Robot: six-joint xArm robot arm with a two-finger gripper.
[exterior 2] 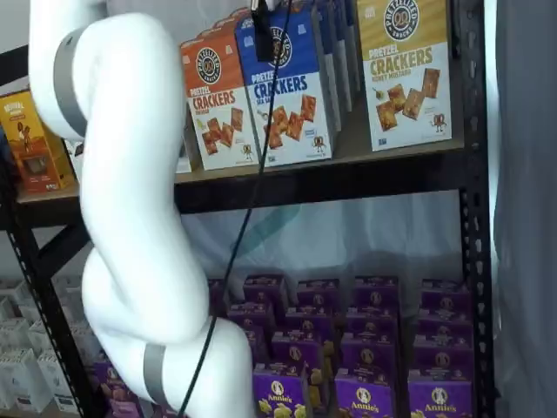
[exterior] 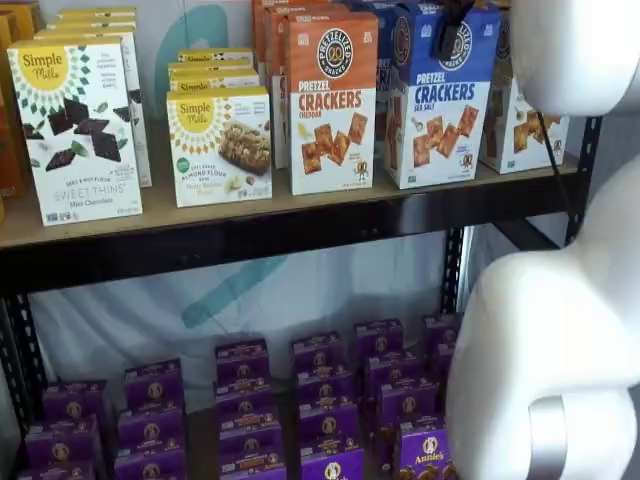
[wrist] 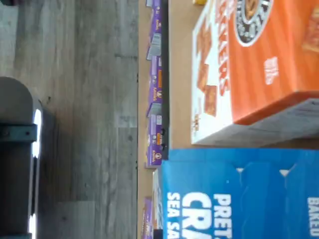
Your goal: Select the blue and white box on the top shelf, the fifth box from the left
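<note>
Two black fingers of the gripper [exterior: 450, 28] hang over the top of the blue and white box [exterior: 440, 100], seen in both shelf views, the cable trailing beside them; they show side-on and partly cropped, so whether they are parted or closed I cannot tell; probably they reach down past the carton's top edge, one in front of its face. That box stands upright at the front edge of the top shelf [exterior: 300, 215], facing out, just beside the orange Cheddar cracker box [exterior: 332, 100]; a narrow gap between the two shows in the wrist view, which may give a finger room. Below the blue box, purple Annie's boxes [exterior: 330, 400] fill the lower level.
</note>
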